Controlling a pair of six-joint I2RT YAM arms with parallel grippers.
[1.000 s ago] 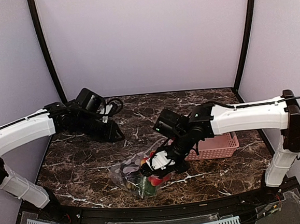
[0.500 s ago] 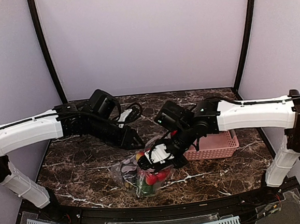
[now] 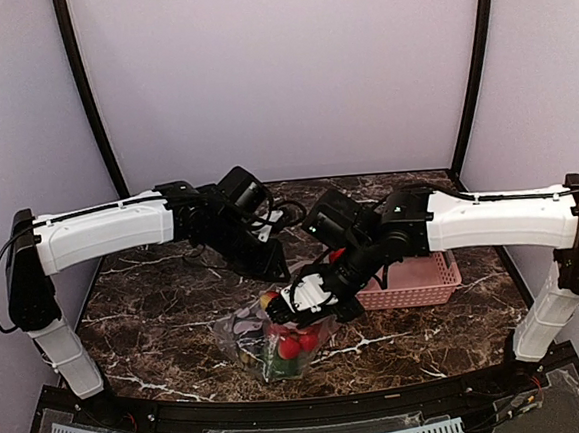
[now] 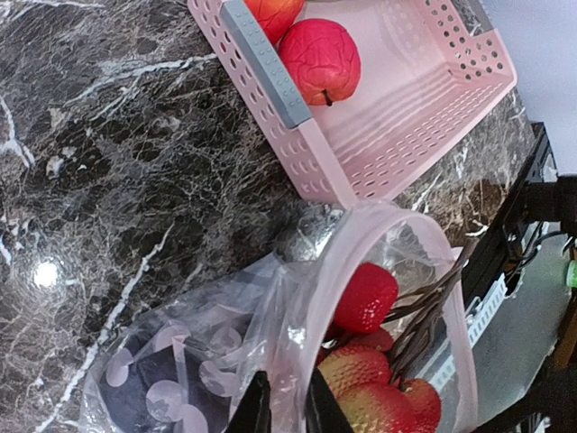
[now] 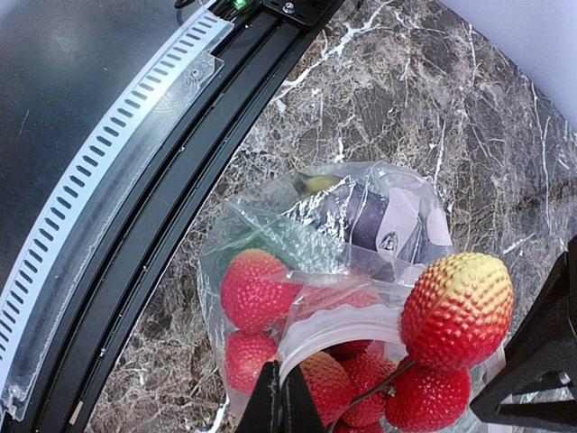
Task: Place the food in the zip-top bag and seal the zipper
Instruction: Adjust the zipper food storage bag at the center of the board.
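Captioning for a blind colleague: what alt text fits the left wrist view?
A clear spotted zip-top bag of red berries lies open on a dark marble table, the left hand straddling its whitish zipper strip. Behind, a pink lattice basket holds red fruit.

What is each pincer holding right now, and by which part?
Right pincer is shut on the zip-top bag at its zipper strip. Left pincer straddles that strip elsewhere; whether it grips cannot be told.

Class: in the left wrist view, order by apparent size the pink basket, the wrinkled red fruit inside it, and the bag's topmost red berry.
Pink basket
Wrinkled red fruit and red berry: fruit looks larger; berry nearer camera.
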